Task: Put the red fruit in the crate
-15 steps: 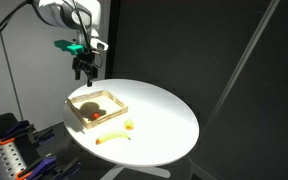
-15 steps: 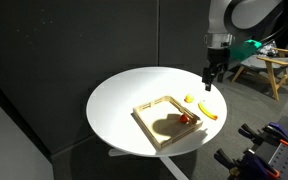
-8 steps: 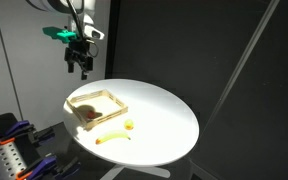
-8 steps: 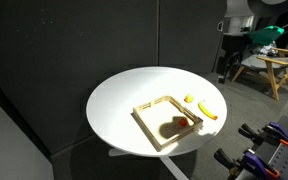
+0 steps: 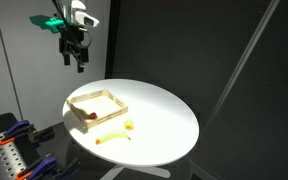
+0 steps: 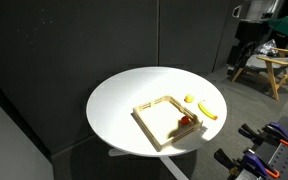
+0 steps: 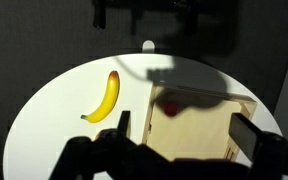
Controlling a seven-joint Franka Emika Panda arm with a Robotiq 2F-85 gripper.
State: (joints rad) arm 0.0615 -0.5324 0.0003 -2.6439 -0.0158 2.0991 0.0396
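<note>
Hanging high up and off to one side of the round white tabletop (image 5: 164, 112), the hand (image 5: 74, 60) is empty and well clear of everything below it. In the wrist view its two dark fingers (image 7: 122, 124) stand wide apart at the bottom of the picture, with nothing between them but the scene underneath. The red fruit (image 6: 185, 121) lies inside the crate (image 6: 162, 112), on its floor close to the corner nearest the banana (image 6: 209, 111). In the wrist view the fruit sits in shadow by that same corner. The banana rests on the tabletop just outside the crate, apart from its wall, and a small pale yellow-green fruit (image 6: 189, 99) lies near one end of the banana. The crate sits flat toward one side of the tabletop.
</note>
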